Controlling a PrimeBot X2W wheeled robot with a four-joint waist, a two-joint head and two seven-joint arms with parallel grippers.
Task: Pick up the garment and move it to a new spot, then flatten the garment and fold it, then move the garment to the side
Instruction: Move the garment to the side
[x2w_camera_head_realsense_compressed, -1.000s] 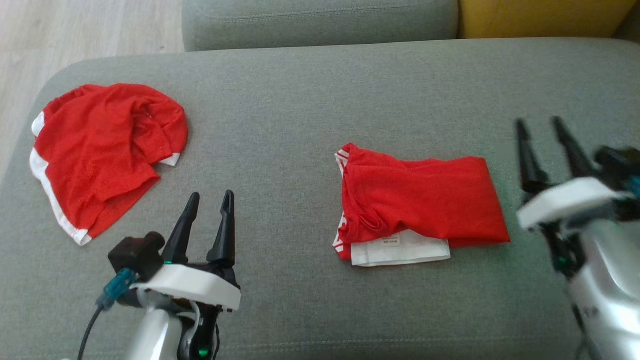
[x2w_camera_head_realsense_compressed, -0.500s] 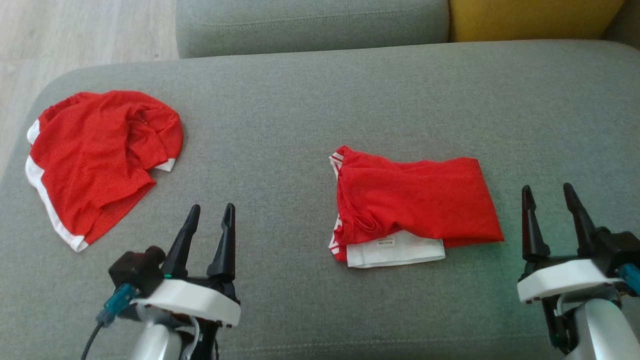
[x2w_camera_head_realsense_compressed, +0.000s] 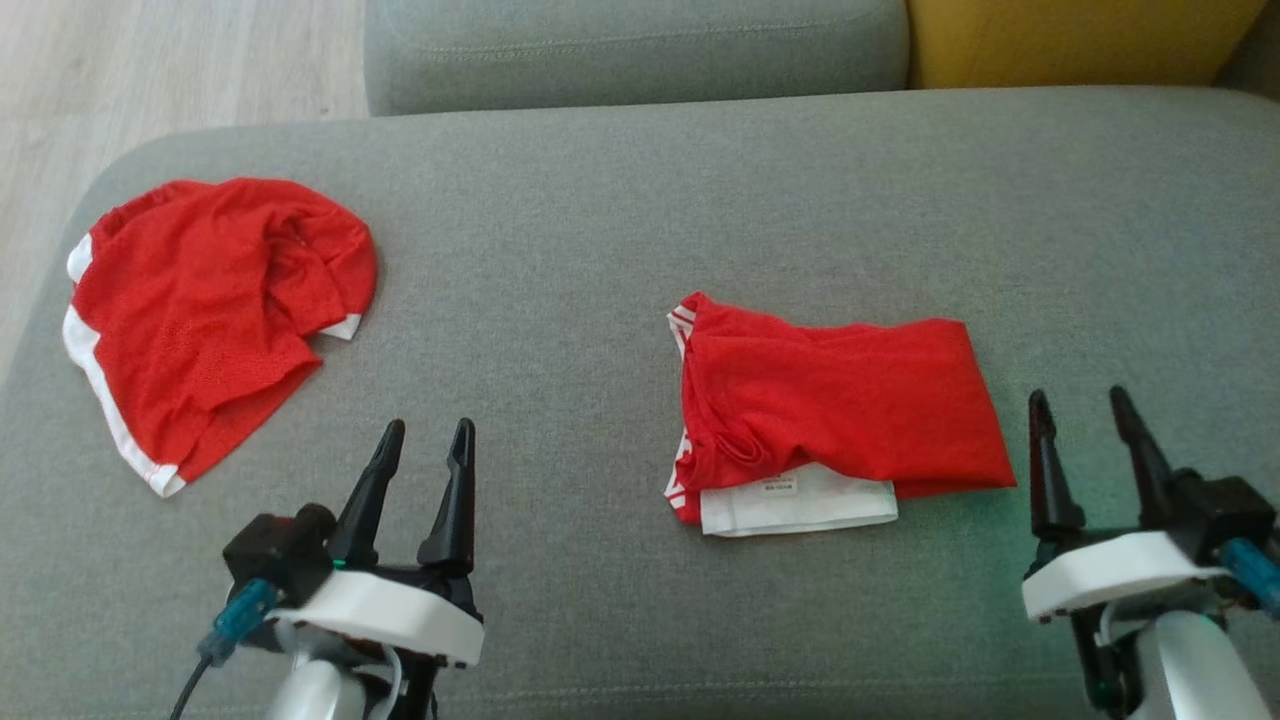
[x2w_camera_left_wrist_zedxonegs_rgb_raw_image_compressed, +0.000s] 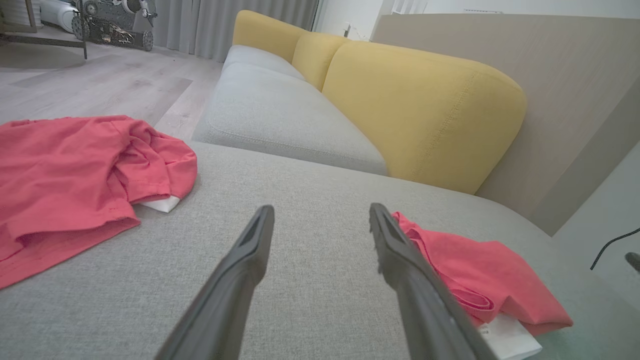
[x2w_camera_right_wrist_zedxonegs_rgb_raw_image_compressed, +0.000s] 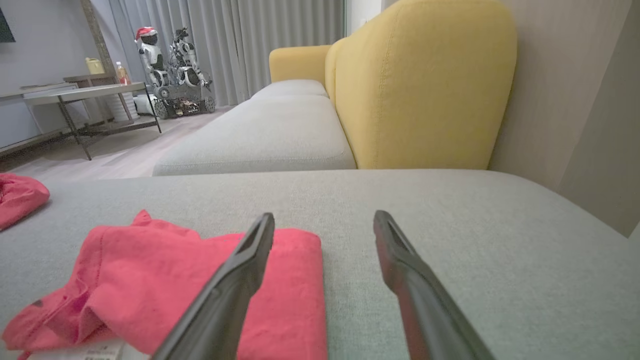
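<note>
At the left gripper (x2w_camera_head_realsense_compressed: 430, 428): fingers spread wide, nothing held, parked low over the grey seat cushion (x2w_camera_head_realsense_compressed: 600, 200). At the right gripper (x2w_camera_head_realsense_compressed: 1078, 397): likewise wide and empty, just off the right end of the folded garment (x2w_camera_head_realsense_compressed: 840, 400), not touching it. Outward from the left gripper, ahead and to the left: the crumpled garment (x2w_camera_head_realsense_compressed: 210, 310), red with white trim, heaped near the cushion's left edge, no marked long axis. Near the left arm, well apart from the right. Judged not the next piece to pick up; the folded garment, long axis across the cushion with a white labelled layer (x2w_camera_head_realsense_compressed: 800, 505) at its near edge, judged the next to grip. For the pick, reach left to the folded garment's right end with the right arm. Against one second earlier: right gripper drawn back toward the robot from a raised, blurred position beside the folded garment's right end; left gripper much as before; both garments unmoved, the slight overall shift being the camera's.
</note>
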